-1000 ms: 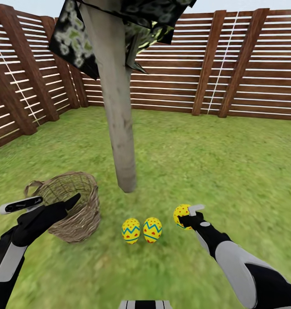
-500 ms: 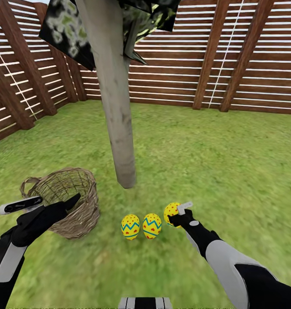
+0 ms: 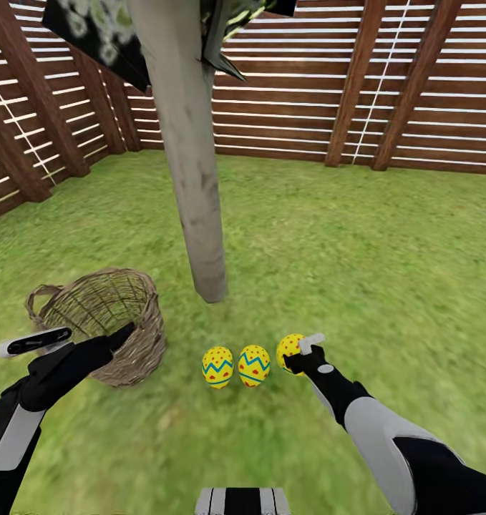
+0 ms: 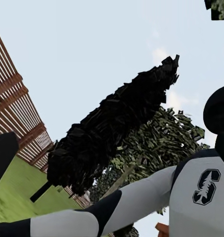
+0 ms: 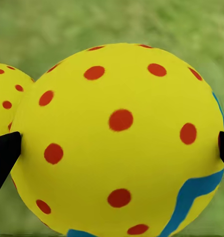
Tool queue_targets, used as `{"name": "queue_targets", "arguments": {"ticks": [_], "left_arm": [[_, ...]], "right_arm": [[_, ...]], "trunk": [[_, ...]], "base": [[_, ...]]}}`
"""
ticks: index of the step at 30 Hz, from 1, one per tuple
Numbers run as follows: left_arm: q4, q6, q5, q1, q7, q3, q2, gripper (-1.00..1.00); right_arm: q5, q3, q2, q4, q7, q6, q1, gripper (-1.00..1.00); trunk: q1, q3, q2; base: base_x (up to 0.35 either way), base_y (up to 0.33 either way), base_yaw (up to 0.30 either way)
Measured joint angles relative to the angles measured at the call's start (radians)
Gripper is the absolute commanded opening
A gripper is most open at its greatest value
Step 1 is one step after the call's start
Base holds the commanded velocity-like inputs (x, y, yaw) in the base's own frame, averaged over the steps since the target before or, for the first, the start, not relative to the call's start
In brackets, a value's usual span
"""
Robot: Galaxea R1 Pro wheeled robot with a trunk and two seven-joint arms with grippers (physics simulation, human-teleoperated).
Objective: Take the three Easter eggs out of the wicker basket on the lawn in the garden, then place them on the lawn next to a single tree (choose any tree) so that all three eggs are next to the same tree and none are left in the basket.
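Flat, even daylight is filling the rendered scene, casting almost no shadows. The near lawn (image 3: pixel 200 443) is smearing into blur, and grass behind the close-up egg (image 5: pixel 116 143) is blurring.

The lawn (image 3: pixel 343 236) carries the wicker basket (image 3: pixel 107 325) and two eggs (image 3: pixel 235 366).

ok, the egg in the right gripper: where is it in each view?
Head view: the held egg sits lower centre-right, at the right gripper, right of the two eggs on the lawn.
Right wrist view: held egg is across most of the picture, between the dark fingertips.
Left wrist view: not in it.
Shared landmark: neighbouring egg.
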Motion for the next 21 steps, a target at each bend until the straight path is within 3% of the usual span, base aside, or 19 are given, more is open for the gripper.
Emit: {"name": "queue_targets", "arguments": {"ticks": [21], "left_arm": [[0.000,0.000,-0.001,0.000,0.000,-0.003,0.000,1.00]], "right_arm": [[0.001,0.001,0.004,0.000,0.000,0.006,0.000,-1.00]], "trunk": [[0.009,-0.081,-0.005]], "base": [[0.000,0.000,0.000]]}}
